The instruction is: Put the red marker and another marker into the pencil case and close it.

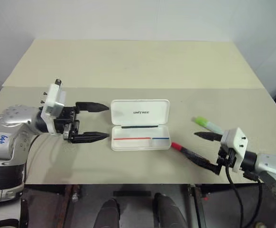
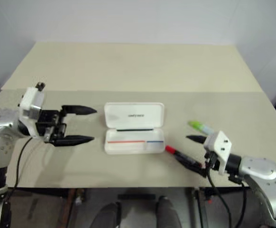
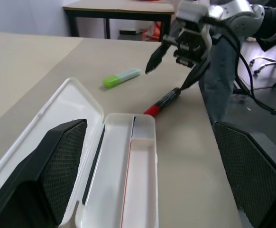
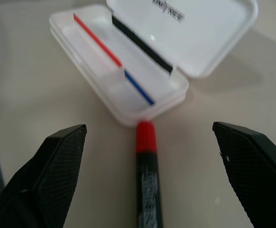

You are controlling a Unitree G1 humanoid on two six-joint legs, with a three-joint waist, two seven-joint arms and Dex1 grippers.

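Our right gripper (image 1: 208,150) hangs with fingers spread, straddling the red marker (image 1: 188,152) on the table (image 1: 138,61). Our left gripper (image 1: 94,121) is spread too, beside the open case (image 1: 140,124). Right of the case lies the green marker (image 1: 207,124).

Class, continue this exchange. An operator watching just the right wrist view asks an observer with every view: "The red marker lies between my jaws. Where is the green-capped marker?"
Observer: The green-capped marker lies on the table just beyond the right gripper, apart from the pencil case.
Operator: And my other arm?
Observer: The left gripper hovers beside the case's opposite end, jaws open, holding nothing.
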